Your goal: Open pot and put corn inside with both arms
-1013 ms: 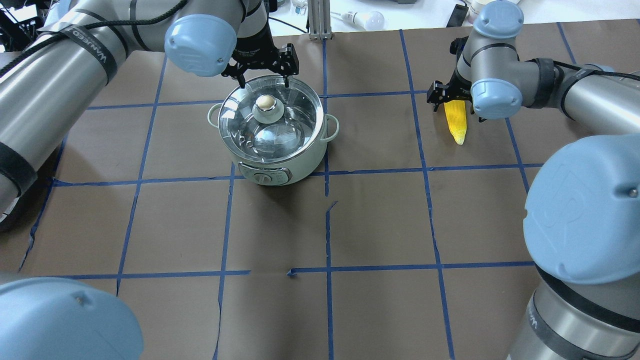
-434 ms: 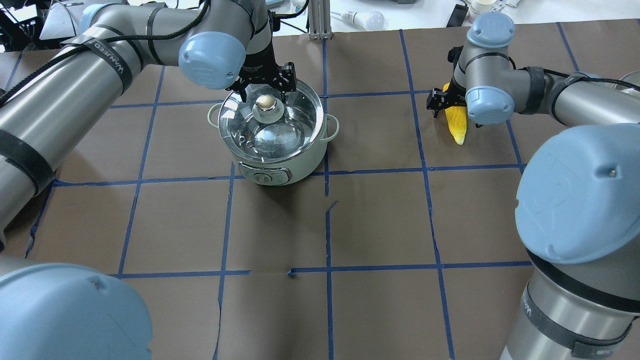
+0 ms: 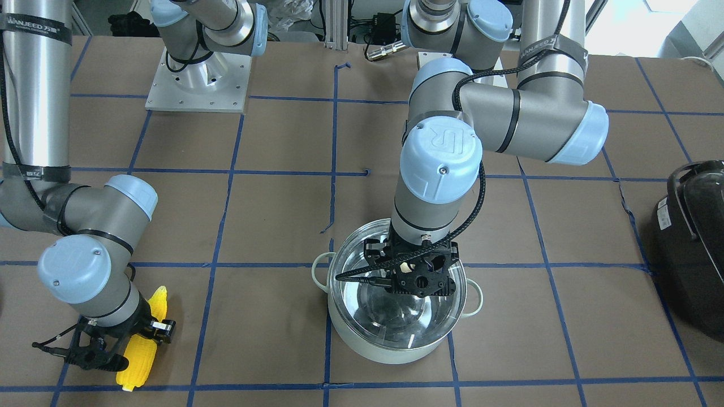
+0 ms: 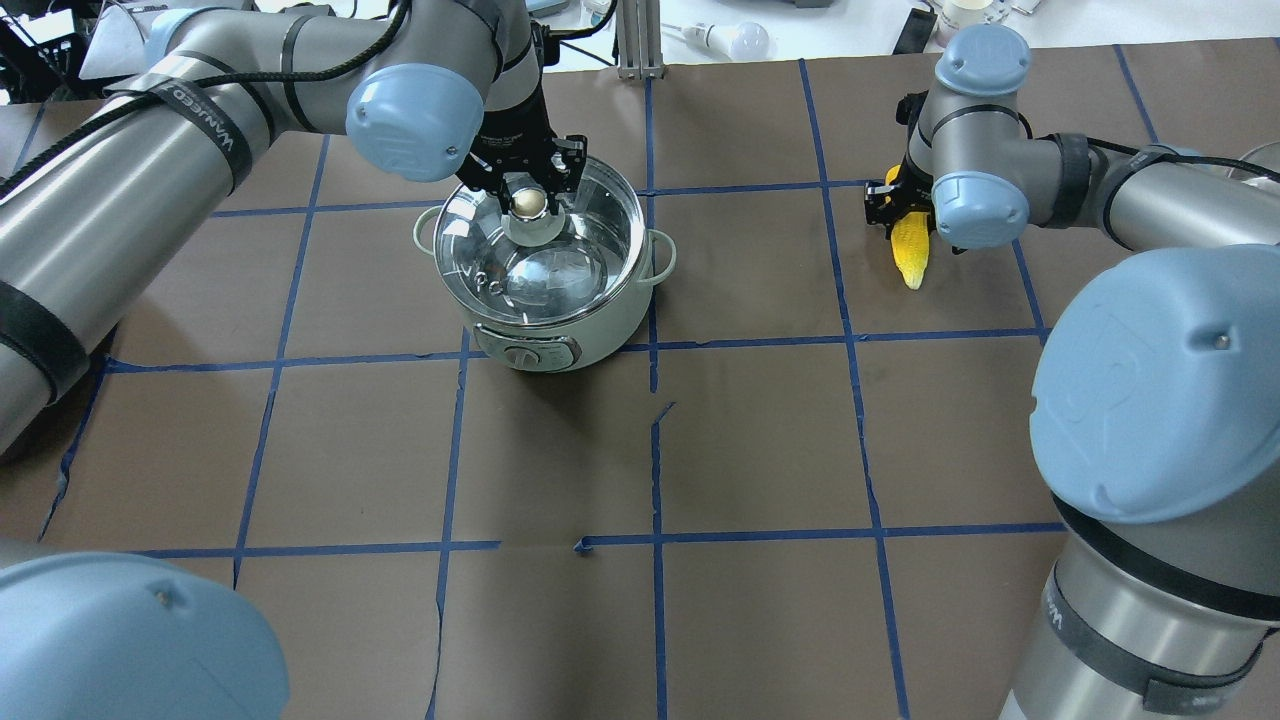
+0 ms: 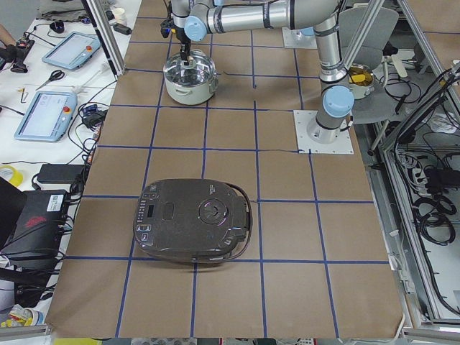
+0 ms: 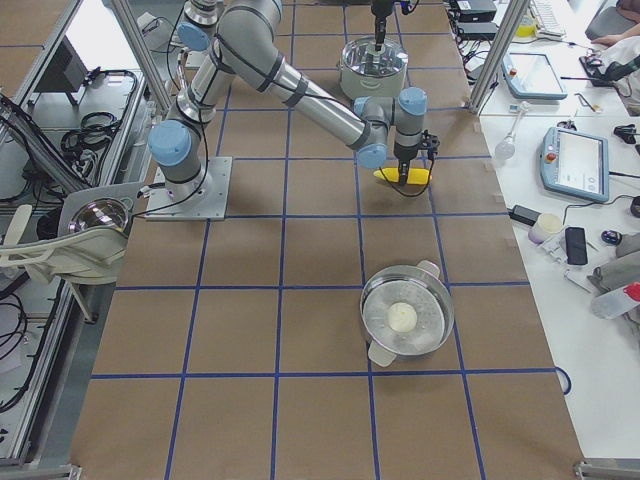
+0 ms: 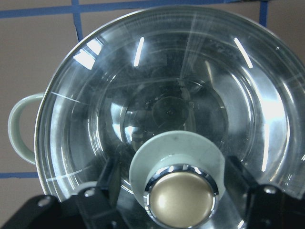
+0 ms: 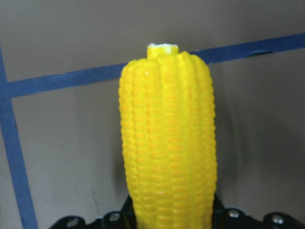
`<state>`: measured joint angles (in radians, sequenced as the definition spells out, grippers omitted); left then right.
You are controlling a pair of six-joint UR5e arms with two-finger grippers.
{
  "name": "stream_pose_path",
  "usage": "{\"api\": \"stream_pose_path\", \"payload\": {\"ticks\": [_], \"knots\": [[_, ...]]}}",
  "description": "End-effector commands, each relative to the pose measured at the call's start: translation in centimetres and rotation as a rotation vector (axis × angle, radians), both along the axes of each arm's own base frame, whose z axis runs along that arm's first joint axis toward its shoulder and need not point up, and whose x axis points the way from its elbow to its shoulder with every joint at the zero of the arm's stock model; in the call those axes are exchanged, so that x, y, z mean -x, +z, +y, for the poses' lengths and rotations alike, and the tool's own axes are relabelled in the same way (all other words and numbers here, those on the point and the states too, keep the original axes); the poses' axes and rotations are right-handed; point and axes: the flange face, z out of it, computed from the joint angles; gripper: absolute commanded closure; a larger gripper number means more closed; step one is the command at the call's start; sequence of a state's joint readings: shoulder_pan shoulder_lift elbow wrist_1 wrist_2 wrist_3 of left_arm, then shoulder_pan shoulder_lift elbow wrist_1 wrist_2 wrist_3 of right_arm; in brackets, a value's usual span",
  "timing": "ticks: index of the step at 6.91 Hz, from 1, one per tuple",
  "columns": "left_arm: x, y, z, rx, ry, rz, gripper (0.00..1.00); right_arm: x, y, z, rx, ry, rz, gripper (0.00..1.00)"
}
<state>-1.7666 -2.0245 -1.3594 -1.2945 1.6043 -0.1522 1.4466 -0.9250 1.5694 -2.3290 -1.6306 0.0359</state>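
Note:
The pale mint pot (image 4: 600, 318) stands on the table's far side, just left of the middle, its glass lid (image 4: 565, 262) on and the brass knob (image 4: 527, 203) on top. My left gripper (image 4: 527, 192) is open, its fingers on either side of the knob (image 7: 181, 202). The yellow corn (image 4: 912, 262) lies on the table at the far right, tip pointing toward the robot. My right gripper (image 4: 905, 222) is down over its thick end and closing on it; the cob (image 8: 167, 143) fills the right wrist view. In the front view both show, the pot (image 3: 390, 342) and the corn (image 3: 141, 353).
A black rounded appliance (image 3: 693, 243) sits at the table's left end, also in the exterior left view (image 5: 194, 219). A steel steamer pan (image 6: 440, 335) with a white lump stands at the right end. Blue tape lines grid the brown table.
My left gripper moved over the lid and down, so its fingers now flank the knob. My right gripper sank onto the corn and its fingers began to close on it.

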Motion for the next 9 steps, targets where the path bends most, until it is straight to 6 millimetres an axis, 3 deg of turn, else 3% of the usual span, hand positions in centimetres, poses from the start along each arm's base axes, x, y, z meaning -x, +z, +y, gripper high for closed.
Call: {"api": "stream_pose_path", "payload": {"ticks": [1,2,3,4,6,7,8,9], "knots": [[-0.6,0.8,-0.3,0.007,0.009,0.024,1.0,-0.1,2.4,0.0,0.036,0.002,-0.008,1.0],[-1.8,3.6,-0.9,0.057,0.028,0.032,1.0,-0.5,4.4,0.1,0.059,0.012,-0.007,1.0],[-4.2,6.6,-1.1,0.069,0.06,0.029,1.0,-1.5,6.2,0.0,0.059,0.029,-0.009,1.0],[-7.9,8.4,-0.7,0.038,0.048,0.028,1.0,-5.0,9.3,-0.1,0.066,0.067,-0.012,1.0],[-17.0,10.4,-0.2,0.005,0.001,0.014,1.0,-17.9,15.3,0.9,0.096,0.108,-0.04,1.0],[-21.1,8.6,0.1,-0.037,-0.056,0.015,1.0,-22.9,17.5,1.9,0.106,0.118,-0.056,1.0],[-24.5,5.6,0.7,-0.08,-0.074,0.018,1.0,-28.6,19.6,3.7,0.129,0.194,-0.066,1.0],[-26.7,3.3,0.9,-0.069,-0.076,0.015,1.0,-33.3,21.1,5.3,0.146,0.252,-0.077,1.0]]}}
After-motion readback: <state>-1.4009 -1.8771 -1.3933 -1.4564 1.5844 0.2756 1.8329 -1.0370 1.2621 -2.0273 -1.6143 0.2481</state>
